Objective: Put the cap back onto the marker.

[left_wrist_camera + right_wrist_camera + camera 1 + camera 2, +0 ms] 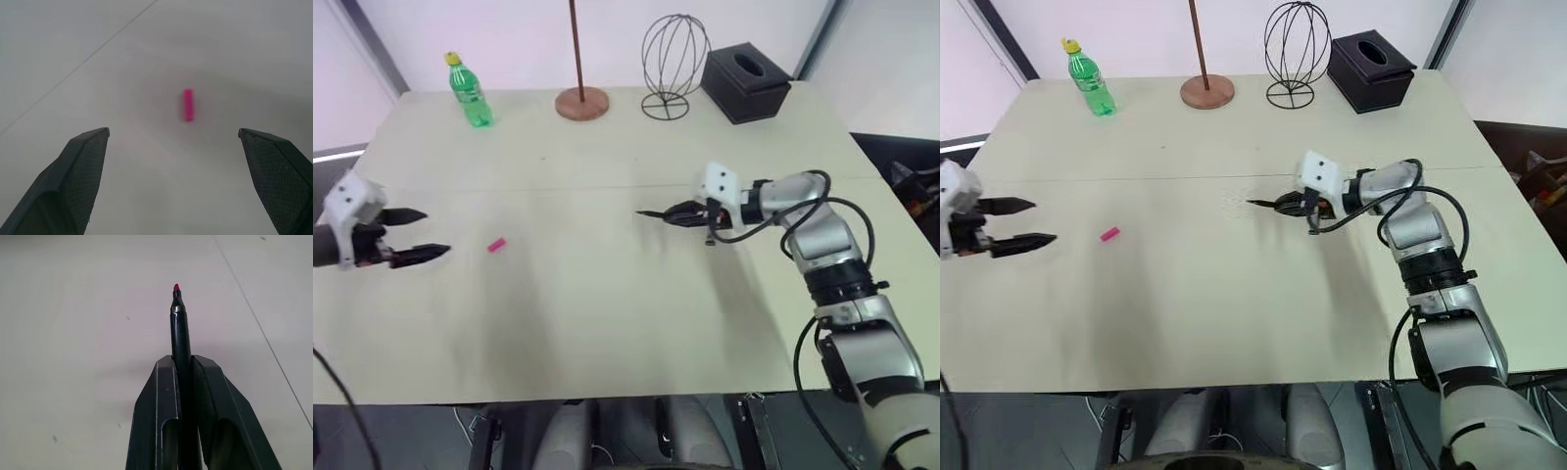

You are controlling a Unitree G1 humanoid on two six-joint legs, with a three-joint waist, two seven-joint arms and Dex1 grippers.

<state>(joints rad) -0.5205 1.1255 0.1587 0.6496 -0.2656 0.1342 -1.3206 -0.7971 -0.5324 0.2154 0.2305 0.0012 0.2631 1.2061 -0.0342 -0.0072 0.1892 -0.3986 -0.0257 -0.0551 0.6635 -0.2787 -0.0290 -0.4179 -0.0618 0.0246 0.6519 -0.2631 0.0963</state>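
My right fingers (181, 363) are pressed together on the marker (179, 333), which sits clamped between their two black pads and sticks out past their ends, its small pink tip bare and pointing away from my wrist. From the head camera the marker (654, 212) is lifted off the tabletop (607, 323) and lies roughly level, its tip aimed toward my left side, with its shadow on the pale surface beneath it. The cap (496, 245) lies on its side on the tabletop, well apart from the marker's tip and on its left. My left fingers (417, 235) are spread wide and hold nothing; they hover just beyond the cap on the side away from the marker, pointing back toward it, so the cap lies between my two hands but much nearer the left one. Seen from my left wrist, the cap (188, 104) lies ahead of the gap between the two open pads, touching neither of them. A thin seam line runs across the tabletop on the far side of the cap. Further back from the cap, near the far edge of the tabletop, stand a green bottle (468, 92) with a yellow lid, a round wooden base (581, 102) with an upright rod, a wire frame (672, 61) shaped like a balloon, and a black tissue box (745, 81).
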